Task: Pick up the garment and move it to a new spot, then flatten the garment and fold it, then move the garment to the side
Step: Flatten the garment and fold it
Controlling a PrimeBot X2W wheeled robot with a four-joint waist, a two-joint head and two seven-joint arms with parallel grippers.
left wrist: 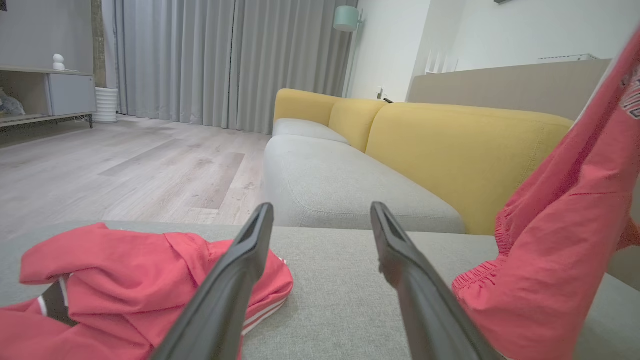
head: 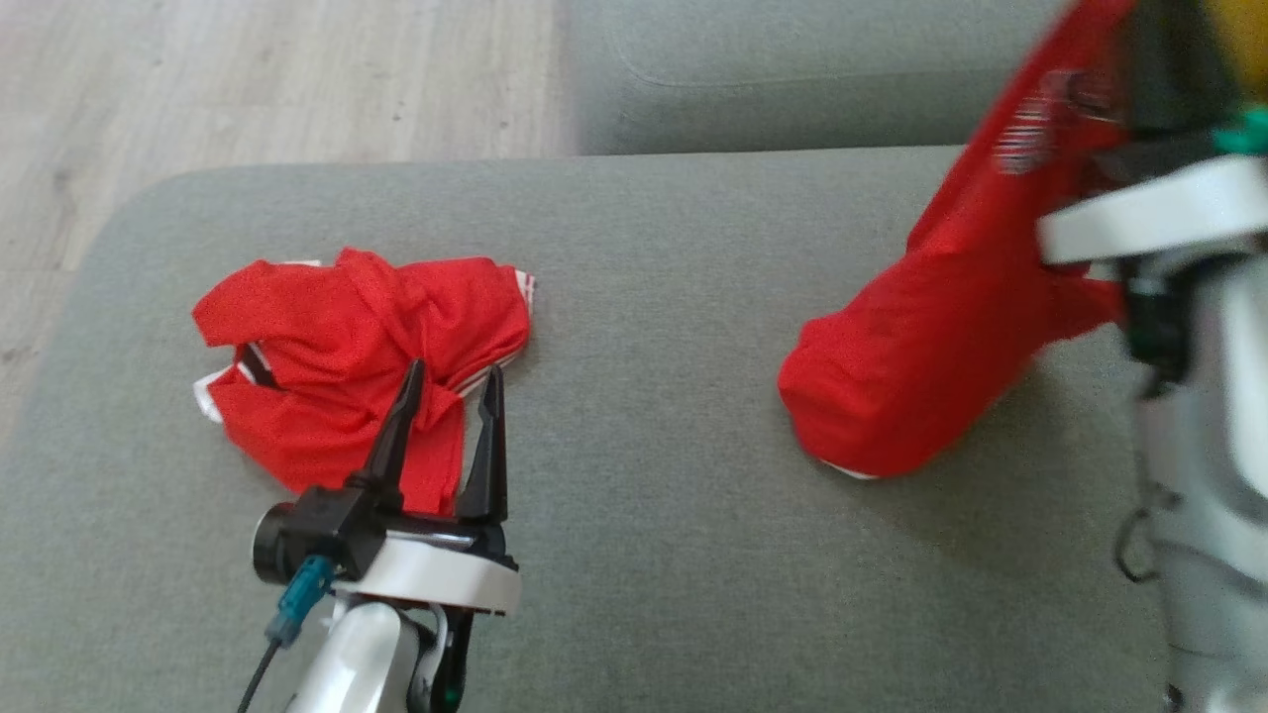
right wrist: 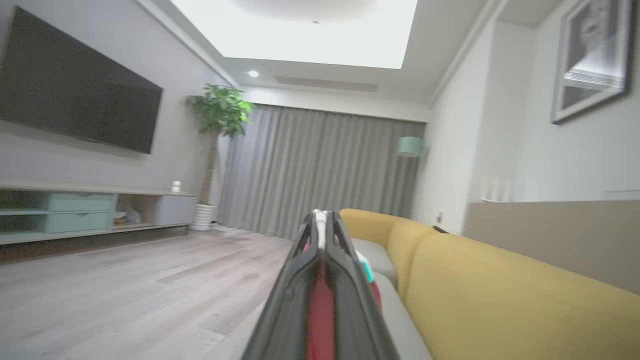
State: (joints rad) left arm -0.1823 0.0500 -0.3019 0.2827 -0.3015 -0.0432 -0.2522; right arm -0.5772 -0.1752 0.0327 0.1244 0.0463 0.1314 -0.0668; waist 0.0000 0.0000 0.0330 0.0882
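LIFTED FOR THE MOVE: The right gripper [right wrist: 322, 220], clenched on a pinch of red cloth, holds the red garment [head: 921, 366] up at the right of the head view. The fabric runs from the upper right corner down to a rounded bulge whose lowest fold appears to rest on the grey cushion [head: 644, 297]. The arm and the upper cloth are blurred there.

At lower left, the left gripper [head: 454, 371] is released, fingers spread wide and holding nothing. It is poised at the right edge of a second red garment [head: 347, 347], which lies crumpled at the left of the cushion, well apart from the held one. A yellow sofa back [left wrist: 450, 150] rises beyond in the left wrist view.

The first step, picking up and moving the garment, looks to be in hand, with flattening and folding not yet begun. The next move likely calls for carrying the cloth over the bare grey stretch at the frame's centre. It would then be lowered so it spreads rather than bunches, with the free gripper ready to take a second edge.
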